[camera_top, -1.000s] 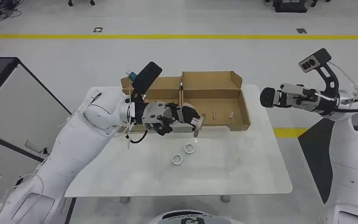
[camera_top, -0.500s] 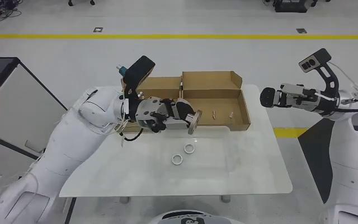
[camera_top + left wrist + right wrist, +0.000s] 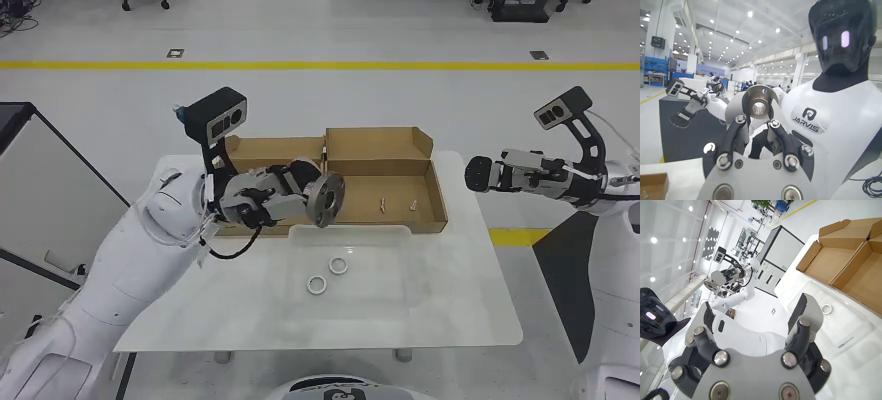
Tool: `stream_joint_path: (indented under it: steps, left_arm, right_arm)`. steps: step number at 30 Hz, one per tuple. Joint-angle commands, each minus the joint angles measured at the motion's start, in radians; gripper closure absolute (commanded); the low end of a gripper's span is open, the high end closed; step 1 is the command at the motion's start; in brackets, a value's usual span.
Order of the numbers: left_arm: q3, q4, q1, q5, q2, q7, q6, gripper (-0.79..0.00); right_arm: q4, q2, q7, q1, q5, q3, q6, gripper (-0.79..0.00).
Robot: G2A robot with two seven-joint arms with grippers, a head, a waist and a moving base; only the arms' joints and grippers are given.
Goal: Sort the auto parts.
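Metal, dull and flanged, the bushing (image 3: 755,98) is pinched at its sleeve between the fingers (image 3: 745,108) of the left hand (image 3: 758,108), which is closed tight on it and holds it in the air. The black pads cover both sides of the sleeve and cut off part of the flange behind it. Seen from above, the part hangs over the front wall where the left box (image 3: 272,156) meets the right box (image 3: 360,188). How high it is above the cardboard cannot be told from that view. The left arm covers much of the left box's floor, so what lies there cannot be made out. Two small parts (image 3: 384,206) lie on the floor of the right box near its front wall, too small to identify.

The right hand (image 3: 753,313) has its fingers spread wide with nothing between them. It hangs just off the right edge of the desk (image 3: 460,300), well apart from the bushing and the left hand.

A metal ring (image 3: 339,266) and a second ring (image 3: 316,285) lie just beside each other in a clear tray (image 3: 385,275), whose rim is faint against the white desk. A broad stretch of desk lies between the tray and the right edge.
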Motion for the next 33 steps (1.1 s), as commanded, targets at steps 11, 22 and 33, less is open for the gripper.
stream_joint_path:
  steps: [11, 22, 33]
  left_arm:
    - [-0.062, -0.003, 0.064, -0.347, -0.049, -0.107, 0.0, 0.0]
    - [-0.055, 0.002, 0.081, -0.488, -0.093, -0.107, 0.0, 0.0]
    - [-0.071, -0.007, 0.093, -0.651, -0.136, -0.154, 0.047, 0.0]
  right_arm:
    - [0.0, 0.0, 0.0, 0.0, 0.0, 0.0, 0.0, -0.785]
    - [0.0, 0.0, 0.0, 0.0, 0.0, 0.0, 0.0, -0.785]
    - [0.0, 0.0, 0.0, 0.0, 0.0, 0.0, 0.0, -0.785]
